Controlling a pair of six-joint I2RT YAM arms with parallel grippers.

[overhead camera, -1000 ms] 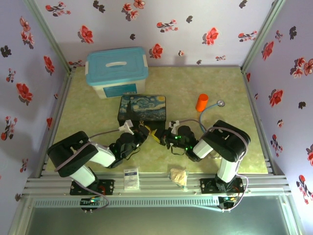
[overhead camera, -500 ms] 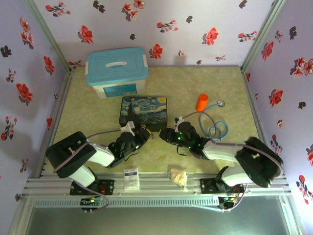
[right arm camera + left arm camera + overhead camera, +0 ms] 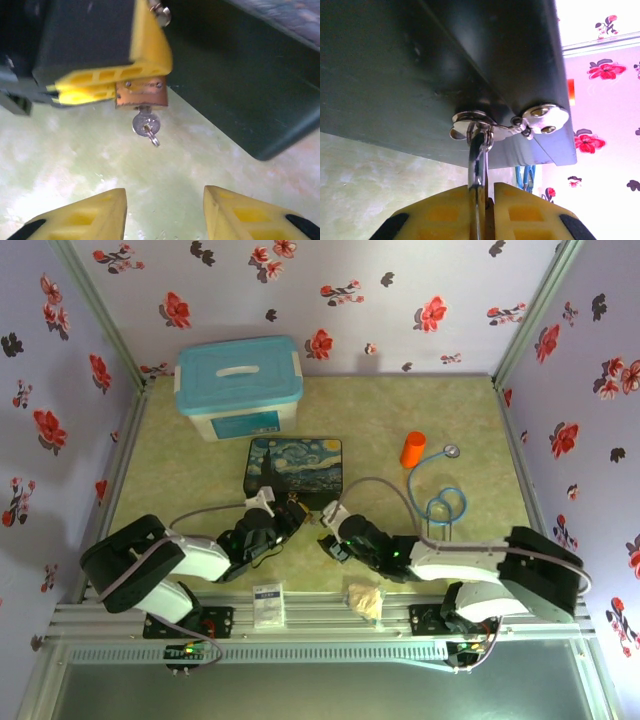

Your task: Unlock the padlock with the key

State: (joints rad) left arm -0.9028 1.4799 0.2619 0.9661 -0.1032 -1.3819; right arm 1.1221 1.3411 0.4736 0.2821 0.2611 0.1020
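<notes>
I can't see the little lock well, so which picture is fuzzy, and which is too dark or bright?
Right wrist view: the padlock and the key below it look soft and smeared. Left wrist view: the dark box is nearly black, the flowered wall glares pale, the shackle is fairly sharp. Top external view: even light, only soft shadows.

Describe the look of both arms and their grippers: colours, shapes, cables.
The left arm and right arm have bulky black joints and pale grey links, and a thin grey cable loops along each. Both grippers' fingers are yellow ribbed wedges with black patches lower down.
</notes>
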